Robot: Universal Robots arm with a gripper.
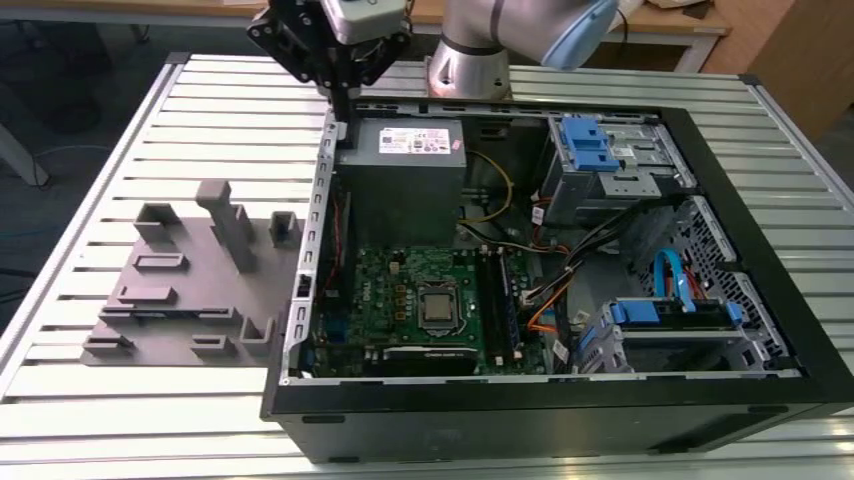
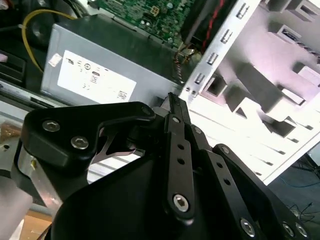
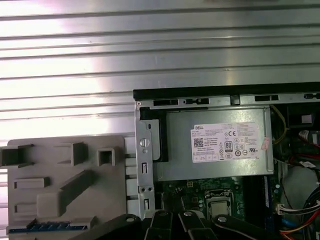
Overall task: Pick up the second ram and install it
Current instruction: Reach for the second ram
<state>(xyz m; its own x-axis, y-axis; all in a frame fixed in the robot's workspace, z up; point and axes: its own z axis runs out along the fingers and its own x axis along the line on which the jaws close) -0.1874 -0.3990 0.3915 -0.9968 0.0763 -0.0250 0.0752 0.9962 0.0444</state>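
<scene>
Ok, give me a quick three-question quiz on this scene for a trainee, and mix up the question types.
1. True or false: the gripper holds the second ram.
2. Multiple choice: where does the grey tray sit relative to the computer case? A) on the exterior view's left of it. B) on the exterior view's right of it. C) inside it.
3. Short answer: which part inside the case is the gripper nearest?

Key:
1. False. The second ram lies on the grey tray.
2. A.
3. The grey power supply.
</scene>
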